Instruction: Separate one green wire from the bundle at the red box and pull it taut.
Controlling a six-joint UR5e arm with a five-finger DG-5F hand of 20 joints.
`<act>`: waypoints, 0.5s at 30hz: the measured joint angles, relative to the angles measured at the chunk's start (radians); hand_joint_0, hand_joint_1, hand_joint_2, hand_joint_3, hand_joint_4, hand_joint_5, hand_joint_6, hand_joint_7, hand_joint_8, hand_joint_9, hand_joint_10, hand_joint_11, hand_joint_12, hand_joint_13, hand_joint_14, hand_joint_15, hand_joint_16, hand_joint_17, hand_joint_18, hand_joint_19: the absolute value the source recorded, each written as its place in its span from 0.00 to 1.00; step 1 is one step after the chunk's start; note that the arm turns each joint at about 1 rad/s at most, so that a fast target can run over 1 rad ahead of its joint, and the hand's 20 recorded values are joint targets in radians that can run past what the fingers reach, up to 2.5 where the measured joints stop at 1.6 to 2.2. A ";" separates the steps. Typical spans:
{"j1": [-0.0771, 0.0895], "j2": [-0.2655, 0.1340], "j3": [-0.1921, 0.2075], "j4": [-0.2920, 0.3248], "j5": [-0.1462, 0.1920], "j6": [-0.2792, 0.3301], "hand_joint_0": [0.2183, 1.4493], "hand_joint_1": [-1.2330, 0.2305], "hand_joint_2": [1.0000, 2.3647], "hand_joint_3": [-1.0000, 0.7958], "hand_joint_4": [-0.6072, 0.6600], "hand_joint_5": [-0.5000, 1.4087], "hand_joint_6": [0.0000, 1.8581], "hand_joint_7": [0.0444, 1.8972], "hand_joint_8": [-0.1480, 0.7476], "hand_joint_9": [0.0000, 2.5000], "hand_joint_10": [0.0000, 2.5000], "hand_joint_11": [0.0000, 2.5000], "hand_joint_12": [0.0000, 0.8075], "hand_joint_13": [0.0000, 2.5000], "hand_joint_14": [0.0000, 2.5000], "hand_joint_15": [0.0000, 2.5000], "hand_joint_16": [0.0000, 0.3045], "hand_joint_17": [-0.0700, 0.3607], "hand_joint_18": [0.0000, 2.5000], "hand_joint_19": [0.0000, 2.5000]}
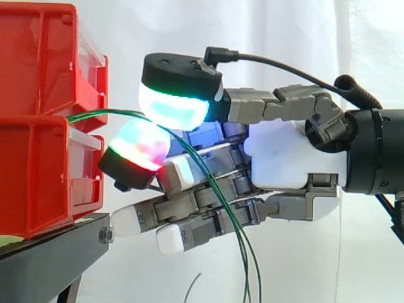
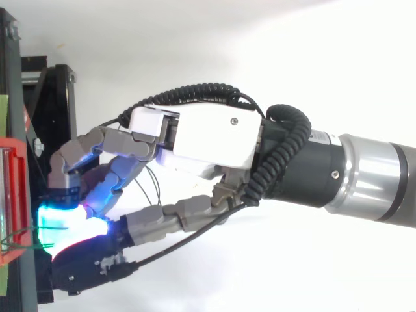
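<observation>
A white curtain hangs behind everything, and against it the arm comes in level from the right of the side view, with the hand held sideways and its fingers reaching left toward the bins. From above, the hand lies slanted, wrist at the right and fingertips down at the left by the red edge. The thumb stretches across the top, its pad glowing white and cyan with a green rim, and it meets from above a curled finger whose pad glows red, green and magenta. The 2 pads are closed together in a pinch, and the green wires pass right through where they meet; I cannot tell whether a single strand or more is caught there. The lower fingers lie nearly straight, their white tips unlit, ending just beside the stand's corner. The wires are thin and dark green: they leave the gap between the 2 stacked red bins, rise in a shallow slack arc to the pinch, then fall in a loose curve across the fingers and hang below the hand in several separate strands. The bins sit on the black stand at the left.
</observation>
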 measured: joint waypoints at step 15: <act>-0.001 0.000 0.012 -0.008 -0.001 0.000 0.25 0.36 0.00 0.28 0.67 0.15 0.49 0.51 0.55 0.37 0.01 0.39 0.41 0.30 0.00 0.13 0.15 0.41 0.33 0.14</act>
